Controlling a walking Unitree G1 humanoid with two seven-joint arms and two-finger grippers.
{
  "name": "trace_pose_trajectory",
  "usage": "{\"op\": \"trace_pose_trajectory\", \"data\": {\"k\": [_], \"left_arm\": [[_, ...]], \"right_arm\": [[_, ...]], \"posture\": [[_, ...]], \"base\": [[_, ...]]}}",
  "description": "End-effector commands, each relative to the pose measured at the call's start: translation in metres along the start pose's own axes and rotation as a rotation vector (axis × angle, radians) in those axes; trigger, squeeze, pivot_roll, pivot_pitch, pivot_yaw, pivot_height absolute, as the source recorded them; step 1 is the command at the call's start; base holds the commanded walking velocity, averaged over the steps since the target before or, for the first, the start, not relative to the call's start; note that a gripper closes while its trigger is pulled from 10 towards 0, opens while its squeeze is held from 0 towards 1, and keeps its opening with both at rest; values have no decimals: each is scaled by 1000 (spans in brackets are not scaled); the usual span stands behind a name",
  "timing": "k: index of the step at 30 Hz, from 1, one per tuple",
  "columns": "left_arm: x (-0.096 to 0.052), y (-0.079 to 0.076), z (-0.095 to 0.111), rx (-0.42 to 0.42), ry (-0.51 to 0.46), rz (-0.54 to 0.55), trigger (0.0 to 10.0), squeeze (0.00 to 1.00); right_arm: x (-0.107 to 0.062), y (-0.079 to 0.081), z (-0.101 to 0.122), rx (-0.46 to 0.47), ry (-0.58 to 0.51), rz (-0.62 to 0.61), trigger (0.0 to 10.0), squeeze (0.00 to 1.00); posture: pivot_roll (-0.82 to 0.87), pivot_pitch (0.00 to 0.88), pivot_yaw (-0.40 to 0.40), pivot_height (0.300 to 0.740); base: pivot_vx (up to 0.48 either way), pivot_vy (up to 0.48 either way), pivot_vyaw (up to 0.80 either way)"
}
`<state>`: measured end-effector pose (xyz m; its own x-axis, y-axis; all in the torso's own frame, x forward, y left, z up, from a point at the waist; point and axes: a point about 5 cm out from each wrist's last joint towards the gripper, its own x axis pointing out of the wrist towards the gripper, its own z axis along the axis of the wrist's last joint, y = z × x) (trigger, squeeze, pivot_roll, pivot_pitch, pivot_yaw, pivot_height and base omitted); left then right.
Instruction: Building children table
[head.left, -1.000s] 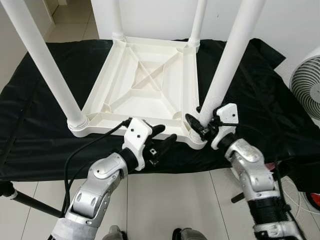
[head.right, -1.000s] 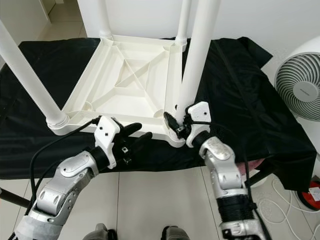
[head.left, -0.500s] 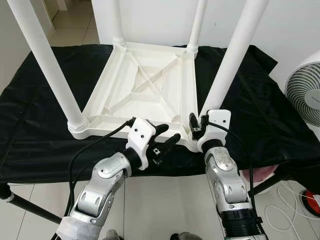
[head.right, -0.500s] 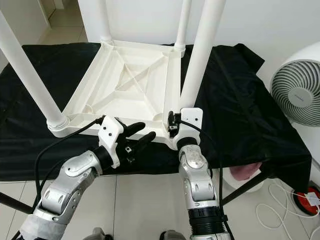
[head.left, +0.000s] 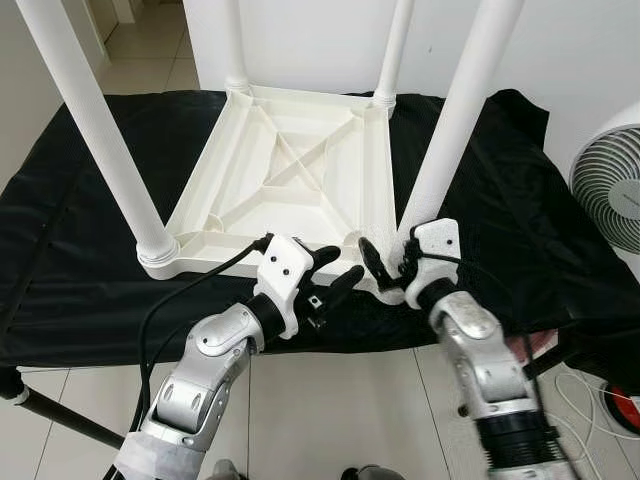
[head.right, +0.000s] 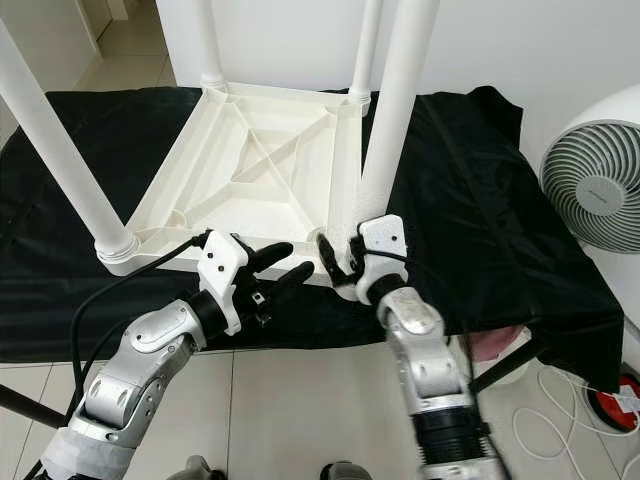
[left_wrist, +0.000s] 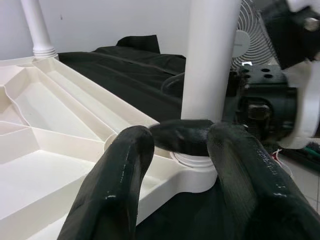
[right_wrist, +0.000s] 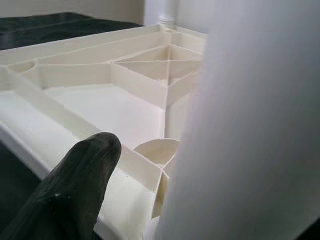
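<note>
Upturned white children's table (head.left: 300, 170) on black cloth (head.left: 90, 200). Right gripper (head.left: 385, 268) fingers around base of table's near-right leg (head.left: 455, 120), not clamped. Left gripper (head.left: 335, 272) spread open at table's near edge.

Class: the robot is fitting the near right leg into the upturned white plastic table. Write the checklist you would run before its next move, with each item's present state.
1. Upturned white plastic tabletop lies flat on the black cloth: ok.
2. Right hand is at the base of the near right white leg: ok.
3. Right hand's hold on that leg is firm: no.
4. Leg fully seated in its corner socket: cannot tell.
5. Left hand open, beside the tabletop's near edge: ok.
6. White fan stands apart from the table: ok.
</note>
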<state>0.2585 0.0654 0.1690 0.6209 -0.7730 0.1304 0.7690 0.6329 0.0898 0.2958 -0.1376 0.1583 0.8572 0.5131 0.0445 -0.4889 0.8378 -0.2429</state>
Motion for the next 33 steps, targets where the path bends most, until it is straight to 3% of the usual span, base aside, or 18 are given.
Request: {"op": "trace_pose_trajectory", "data": {"k": [1,5,9,10,14,15,22,26,31,33], "left_arm": [[-1,2,-2,6,6,33,10000,0],[0,3,-2,7,5,33,10000,0],[2,4,0,13,0,33,10000,0],[2,3,-1,7,4,20,10000,0],[2,2,-1,1,8,11,10000,0],[1,-1,-3,4,19,-13,10000,0],[-9,-5,-16,52,92,-61,10000,0],[-11,1,-21,55,114,-15,10000,0],[-12,1,-21,57,114,-11,10000,0],[-12,2,-20,58,112,-5,10000,0]], "right_arm": [[-1,6,-3,-15,8,108,10000,0],[-2,-4,-3,-37,14,148,10000,0],[0,-22,-2,-111,25,232,10000,0],[2,-26,-4,-111,28,249,4392,0],[3,-29,-4,-109,29,259,4392,0],[4,-31,-6,-108,30,271,0,0],[7,-32,-15,-39,40,253,0,0],[10,-31,-24,-17,75,119,0,0],[11,-31,-26,-15,83,80,0,0],[13,-21,-28,94,94,-61,0,0]], "posture": [[-85,33,4,740],[-86,36,9,740],[-91,45,11,740],[-96,46,13,740],[-94,46,11,740],[-92,47,9,740],[-85,45,-1,740],[-85,52,-3,740],[-85,52,-3,740],[-92,63,5,740]], "base": [[0,0,0],[0,0,0],[0,0,0],[0,0,0],[0,0,0],[0,0,0],[0,0,0],[0,0,0],[0,0,0],[0,0,0]]}}
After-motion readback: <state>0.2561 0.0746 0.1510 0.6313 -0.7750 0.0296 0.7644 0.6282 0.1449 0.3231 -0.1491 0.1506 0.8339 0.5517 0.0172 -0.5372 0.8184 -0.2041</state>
